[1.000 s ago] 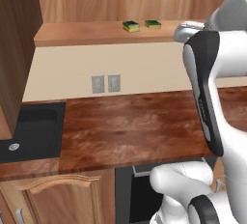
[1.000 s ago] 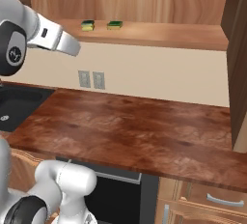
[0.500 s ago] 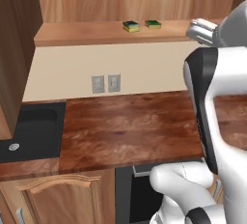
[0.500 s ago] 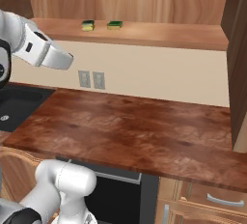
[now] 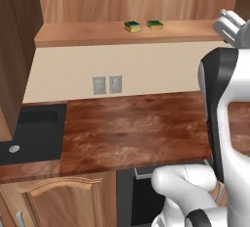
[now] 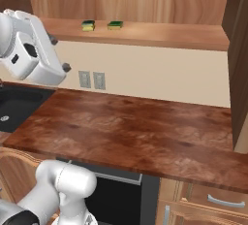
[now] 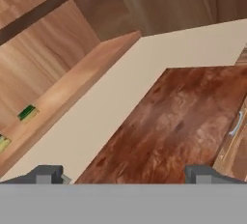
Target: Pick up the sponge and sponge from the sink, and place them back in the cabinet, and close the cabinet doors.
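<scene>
Sponges (image 5: 132,26) side by side, flat

I see a dark reddish-brown kitchen countertop (image 5: 132,128) running along a cream back wall (image 5: 156,72). Two grey wall outlets (image 5: 107,84) sit side by side on that wall, just above the countertop surface. Below the countertop's front edge are light lower cabinets (image 5: 63,201) with arched panels, a dark appliance opening (image 6: 116,195) beside them, and a drawer handle (image 6: 225,201) to the right.

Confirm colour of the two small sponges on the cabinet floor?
Dark green over yellow, both small flat sponges; clearest in the left base view.
</scene>
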### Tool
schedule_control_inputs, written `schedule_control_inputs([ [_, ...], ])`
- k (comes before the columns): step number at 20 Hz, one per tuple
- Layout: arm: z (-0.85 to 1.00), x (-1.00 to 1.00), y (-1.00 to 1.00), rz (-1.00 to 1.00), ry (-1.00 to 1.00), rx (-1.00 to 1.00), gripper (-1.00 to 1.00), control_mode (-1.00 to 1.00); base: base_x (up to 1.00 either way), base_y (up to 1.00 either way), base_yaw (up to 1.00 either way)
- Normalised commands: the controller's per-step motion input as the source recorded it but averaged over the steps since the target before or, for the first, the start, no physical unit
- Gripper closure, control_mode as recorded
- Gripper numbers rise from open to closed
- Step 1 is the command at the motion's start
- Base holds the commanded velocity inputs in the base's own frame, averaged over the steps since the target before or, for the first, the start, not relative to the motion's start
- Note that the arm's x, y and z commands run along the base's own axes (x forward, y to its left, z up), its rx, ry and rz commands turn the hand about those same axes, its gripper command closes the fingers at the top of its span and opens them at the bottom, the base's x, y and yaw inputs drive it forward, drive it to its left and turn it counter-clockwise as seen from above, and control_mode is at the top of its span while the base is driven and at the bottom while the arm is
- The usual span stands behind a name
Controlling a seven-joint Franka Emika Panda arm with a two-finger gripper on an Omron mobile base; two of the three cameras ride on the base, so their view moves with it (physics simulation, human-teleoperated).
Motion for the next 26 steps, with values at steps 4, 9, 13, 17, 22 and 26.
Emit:
schedule_control_inputs([
  [4, 0.04, -0.44, -0.35, -0.14, -0.07, 0.15, -1.0, -1.0, 0.0, 0.0, 0.0],
  [9, 0.0, -0.35, -0.41, -0.09, 0.0, 0.06, -1.0, -1.0, 0.0, 0.0, 0.0],
  [13, 0.0, -0.35, -0.47, -0.06, 0.0, 0.03, -1.0, -1.0, 0.0, 0.0, 0.0],
  [17, 0.02, -0.39, -0.4, -0.07, 0.01, 0.02, -1.0, -1.0, 0.0, 0.0, 0.0],
  [22, 0.04, -0.42, -0.32, -0.12, 0.05, 0.02, -1.0, -1.0, 0.0, 0.0, 0.0],
  [26, 0.04, -0.37, -0.35, -0.14, 0.02, 0.03, -1.0, -1.0, 0.0, 0.0, 0.0],
])
